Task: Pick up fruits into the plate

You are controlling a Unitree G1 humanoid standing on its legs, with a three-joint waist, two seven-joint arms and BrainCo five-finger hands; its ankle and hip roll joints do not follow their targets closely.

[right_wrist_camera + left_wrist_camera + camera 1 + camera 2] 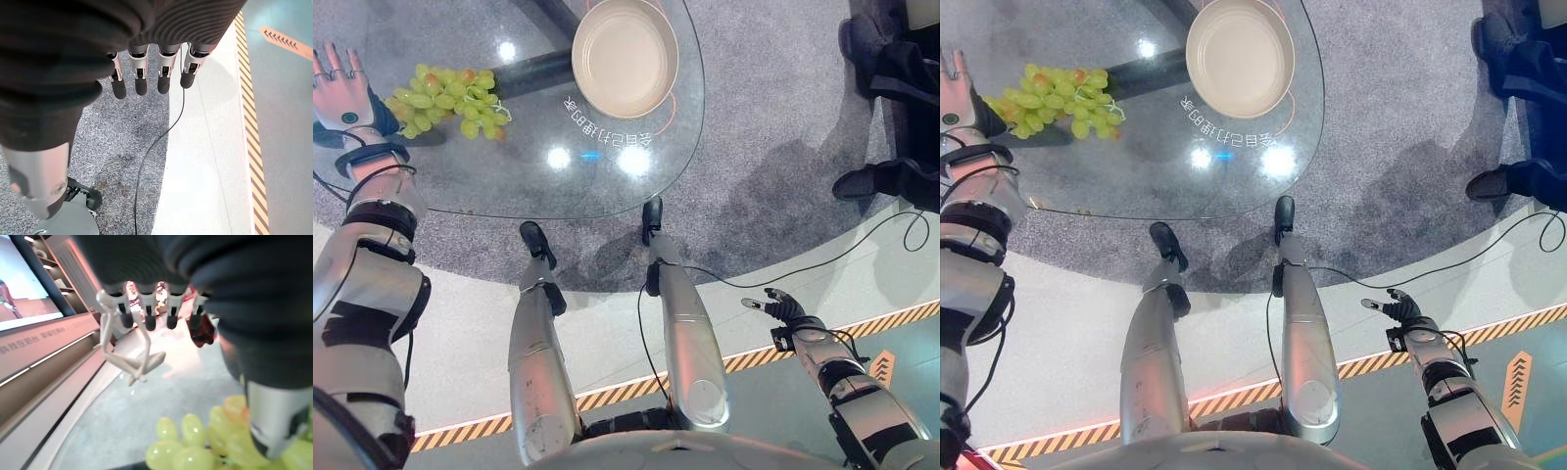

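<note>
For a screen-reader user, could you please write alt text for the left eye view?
A bunch of green grapes lies on a glass table, left of an empty cream plate. The left hand hovers open beside the grapes.

The left hand (pixel 161 303) reaches out with its silver, dark-tipped fingers (pixel 148 313) straight in a row, holding nothing. Just beside its silver thumb (pixel 274 416) lies a bunch of pale green grapes (pixel 195 440) — round and glossy, one or two tinged orange — resting on a grey glass table top (pixel 122 416). Beyond the fingertips stands a white, thin-limbed figure sculpture (pixel 124 347) — against a pale stepped wall (pixel 44 367).
</note>
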